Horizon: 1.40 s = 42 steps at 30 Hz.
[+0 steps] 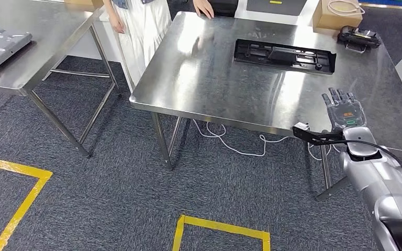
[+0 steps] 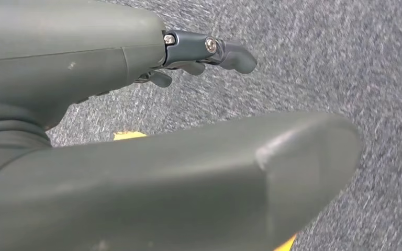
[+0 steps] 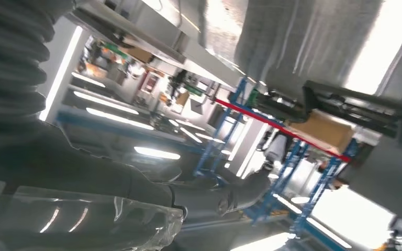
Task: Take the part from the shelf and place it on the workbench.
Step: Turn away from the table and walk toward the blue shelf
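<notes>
Head view has the right hand (image 1: 345, 112) raised above the near right part of the workbench (image 1: 225, 89), its dark fingers (image 1: 338, 96) straight, slightly apart and holding nothing. The part (image 1: 285, 56), a long flat black plastic panel with ribs and cut-outs, lies on the bench's brushed steel top well beyond those fingertips, toward the far edge. A person (image 1: 141, 26) in white stands at the far left corner, one hand on the bench edge. Left wrist view shows what the head view lacks: the left hand (image 2: 136, 130), with thick grey thumb and dark fingertips (image 2: 230, 55) loosely extended and empty, above speckled grey carpet (image 2: 345, 63) with yellow tape.
</notes>
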Each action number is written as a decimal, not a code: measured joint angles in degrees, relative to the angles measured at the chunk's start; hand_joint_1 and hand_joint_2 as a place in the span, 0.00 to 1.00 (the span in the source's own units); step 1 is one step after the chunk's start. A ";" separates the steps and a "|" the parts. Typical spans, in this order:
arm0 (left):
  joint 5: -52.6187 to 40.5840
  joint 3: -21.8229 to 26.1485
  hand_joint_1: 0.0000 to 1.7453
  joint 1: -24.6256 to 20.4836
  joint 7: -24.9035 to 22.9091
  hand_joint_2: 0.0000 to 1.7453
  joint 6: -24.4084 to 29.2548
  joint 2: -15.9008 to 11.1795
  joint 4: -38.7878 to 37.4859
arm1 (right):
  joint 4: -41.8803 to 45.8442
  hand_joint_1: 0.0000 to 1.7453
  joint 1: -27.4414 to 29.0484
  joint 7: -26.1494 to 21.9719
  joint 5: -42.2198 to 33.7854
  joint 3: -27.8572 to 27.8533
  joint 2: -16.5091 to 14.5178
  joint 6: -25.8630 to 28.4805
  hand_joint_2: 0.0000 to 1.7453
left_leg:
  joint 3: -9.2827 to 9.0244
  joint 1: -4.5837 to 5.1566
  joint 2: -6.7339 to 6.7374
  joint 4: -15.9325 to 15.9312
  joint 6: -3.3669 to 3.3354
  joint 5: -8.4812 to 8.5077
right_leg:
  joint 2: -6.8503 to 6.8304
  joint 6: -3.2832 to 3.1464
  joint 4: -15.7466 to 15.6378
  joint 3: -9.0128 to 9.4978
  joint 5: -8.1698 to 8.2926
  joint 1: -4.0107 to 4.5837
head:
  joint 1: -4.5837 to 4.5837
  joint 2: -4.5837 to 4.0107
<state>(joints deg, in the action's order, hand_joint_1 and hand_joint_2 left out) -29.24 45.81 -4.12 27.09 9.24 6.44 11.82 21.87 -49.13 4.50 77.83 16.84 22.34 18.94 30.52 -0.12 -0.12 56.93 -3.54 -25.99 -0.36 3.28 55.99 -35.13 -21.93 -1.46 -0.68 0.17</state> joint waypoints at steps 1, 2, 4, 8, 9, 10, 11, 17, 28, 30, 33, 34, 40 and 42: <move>0.00 0.00 0.00 -0.04 -0.04 0.00 0.13 0.07 0.01 | -0.07 0.00 0.60 0.54 -0.54 -0.39 0.10 0.83 0.00 | 0.43 -0.07 0.08 -0.49 -0.52 0.85 | 0.04 -0.17 1.57 -0.87 -1.39 0.10 | 0.09 0.00; 0.00 0.01 0.00 -0.07 -0.09 0.00 0.25 0.14 0.01 | -0.19 0.00 1.36 1.07 -1.10 -0.85 0.18 1.89 0.00 | 1.03 -0.16 0.13 -0.81 -0.89 1.64 | 0.09 -0.58 4.48 -2.20 -3.58 0.13 | 0.15 0.00; -0.04 0.03 0.00 -0.09 -0.17 0.00 0.45 0.21 0.01 | -0.61 0.00 3.67 2.11 -2.16 -1.85 0.16 4.16 0.00 | 2.74 -0.02 0.05 -0.83 -1.21 2.94 | 0.20 -0.92 12.64 -5.16 -8.05 0.11 | 0.19 0.00; -0.32 0.07 0.00 -0.07 -0.17 0.00 0.51 0.47 -0.02 | -1.64 0.00 10.22 4.69 -3.76 -4.15 -0.63 7.77 0.75 | 6.00 0.00 -0.18 -0.68 -0.67 5.36 | 0.20 1.11 13.55 -1.93 -6.98 -0.08 | 0.22 0.00; -0.39 0.08 0.00 -0.08 -0.13 0.00 0.51 0.54 -0.01 | -1.81 0.00 11.71 5.32 -4.09 -4.79 -0.89 8.64 1.00 | 6.68 0.06 -0.22 -0.54 -0.38 5.86 | 0.13 1.36 9.29 1.31 -6.26 -0.14 | 0.26 0.00; -0.47 0.09 0.00 -0.10 -0.04 0.00 0.51 0.60 -0.01 | -1.96 0.00 13.12 5.91 -4.42 -5.46 -1.14 9.56 1.00 | 7.27 0.19 -0.21 -0.32 -0.06 6.31 | 0.15 1.22 4.82 4.43 -6.19 0.03 | 0.27 0.00; -0.58 0.10 0.00 -0.11 0.06 0.00 0.52 0.61 0.00 | -2.10 0.00 14.50 6.37 -4.73 -6.14 -1.34 10.28 1.00 | 7.63 0.35 -0.19 -0.11 0.24 6.75 | 0.16 0.87 1.56 6.55 -6.46 0.23 | 0.22 0.00; -1.50 0.57 0.00 0.04 0.74 0.00 0.31 0.43 0.01 | -3.56 0.00 22.90 7.48 -8.24 -11.17 -3.11 9.28 1.00 | 9.72 -0.14 -0.15 4.56 2.05 2.32 | -0.14 -2.50 -0.87 6.33 -5.18 -0.64 | -0.15 0.00; -3.15 0.81 0.00 -2.02 0.77 0.00 0.34 -0.13 0.35 | -6.14 0.00 33.63 9.86 -12.78 -20.11 -8.51 4.46 0.50 | -1.78 -0.79 -0.61 0.83 2.54 -3.03 | -0.14 -0.52 -0.21 0.59 0.06 -0.32 | 0.01 0.00; -3.43 0.81 0.00 -2.38 0.71 0.00 0.33 -0.19 0.38 | -6.70 0.00 35.23 9.69 -13.25 -22.00 -9.90 1.35 0.00 | -1.16 -0.63 -0.41 0.12 1.51 -1.84 | -0.10 0.19 -0.41 0.28 0.50 -0.15 | 0.07 0.00; -3.78 0.82 0.00 -2.71 0.81 0.00 0.34 -0.11 0.39 | -7.61 0.00 38.26 8.50 -14.25 -24.51 -12.00 -1.28 0.00 | 0.72 -0.54 -0.12 -0.90 -0.05 0.60 | 0.00 -0.90 5.72 -2.56 -5.02 -0.13 | 0.27 0.00; -3.84 0.83 0.00 -2.73 0.84 0.00 0.34 -0.09 0.40 | -7.83 0.00 39.09 8.22 -14.53 -25.16 -12.63 -1.51 0.00 | 1.63 -0.39 -0.11 -0.90 -0.29 1.27 | 0.03 -1.30 9.81 -3.89 -7.66 -0.12 | 0.32 0.00; -3.87 0.83 0.00 -2.81 0.89 0.00 0.33 0.09 0.41 | -8.60 0.00 40.91 7.86 -14.87 -27.44 -14.41 -1.94 0.50 | 6.16 0.27 0.19 -0.55 0.41 5.14 | 0.11 0.53 6.57 4.53 -7.04 -0.03 | 0.43 0.00; -3.91 0.83 0.00 -2.89 0.89 0.00 0.34 0.09 0.43 | -8.68 0.00 40.97 7.20 -15.83 -27.99 -14.73 -2.58 1.00 | 6.69 0.48 0.31 -0.36 1.01 6.13 | 0.23 -0.30 -0.61 9.16 -7.86 0.43 | 0.34 0.00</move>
<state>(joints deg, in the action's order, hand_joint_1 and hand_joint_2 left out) -33.16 46.64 -7.01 27.97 9.58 6.54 12.25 13.19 -8.16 11.71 62.01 -11.15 7.61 16.36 37.21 0.36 0.19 56.57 -2.53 -19.87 -0.13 2.98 55.38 -25.96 -29.78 -1.03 -0.33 0.17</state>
